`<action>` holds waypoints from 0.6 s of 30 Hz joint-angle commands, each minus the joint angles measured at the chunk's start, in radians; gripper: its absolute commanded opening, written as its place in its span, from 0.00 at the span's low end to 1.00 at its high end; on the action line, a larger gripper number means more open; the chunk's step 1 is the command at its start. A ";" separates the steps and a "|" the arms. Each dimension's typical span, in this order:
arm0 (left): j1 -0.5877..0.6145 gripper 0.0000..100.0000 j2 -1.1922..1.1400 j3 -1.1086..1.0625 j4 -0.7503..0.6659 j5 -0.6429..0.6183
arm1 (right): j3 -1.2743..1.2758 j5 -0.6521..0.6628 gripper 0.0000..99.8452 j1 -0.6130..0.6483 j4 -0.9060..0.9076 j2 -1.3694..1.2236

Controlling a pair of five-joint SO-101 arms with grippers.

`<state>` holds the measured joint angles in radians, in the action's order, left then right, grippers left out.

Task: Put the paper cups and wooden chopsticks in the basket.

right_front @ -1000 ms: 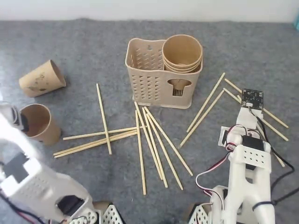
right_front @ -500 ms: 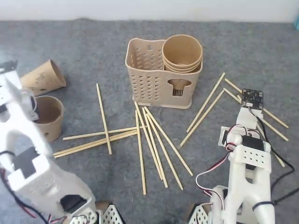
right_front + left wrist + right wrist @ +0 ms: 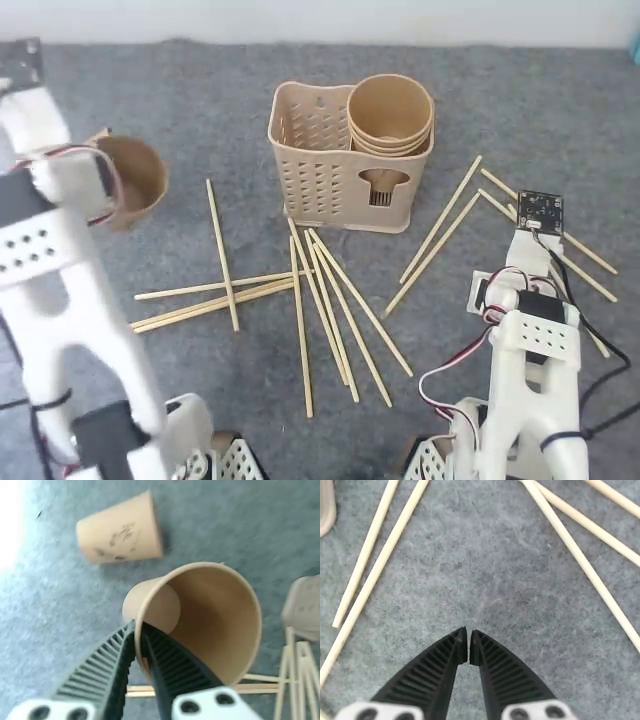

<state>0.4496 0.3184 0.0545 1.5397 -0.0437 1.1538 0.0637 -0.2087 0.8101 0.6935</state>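
Brown paper is what the left gripper point(image 3: 137, 630) has hold of. Its fingers are clamped on the rim of a paper cup point(image 3: 200, 620), one inside the wall and one outside. The cup hangs tilted, mouth turned sideways, clear of the grey mat point(image 3: 200, 100).

From above, the cup is at about nine o'clock from the basket point(image 3: 320, 180) and well apart from it. The basket's three-o'clock compartment holds a stack of cups point(image 3: 390, 110). The nine-o'clock compartment looks empty, though its floor is hard to see. A second cup point(image 3: 120, 527) lies on its side on the mat near the held one.

Chopsticks point(image 3: 330, 310) lie scattered at six o'clock from the basket, with more at four o'clock. Near those the right gripper point(image 3: 469, 635) rests over bare mat, fingers together on nothing.

The main risk is the grip. A pinch on one thin wall lets the cup swivel or slide free during the carry, and thin paper may crease under the squeeze. If the cup arrives tilted like this, its rim could catch the basket's edge or the stack and drop outside, or nudge the light basket askew. It probably needs turning upright before release. A low carry could also drag it across the chopsticks and scatter them.
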 commanded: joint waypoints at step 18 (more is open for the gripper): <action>-0.592 0.01 -0.224 0.839 0.051 -0.672 | -0.017 0.015 0.04 0.008 -0.015 0.038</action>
<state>-0.0644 0.1404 0.8017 1.5827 -0.6759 1.1538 0.0637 -0.2087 0.8101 0.6935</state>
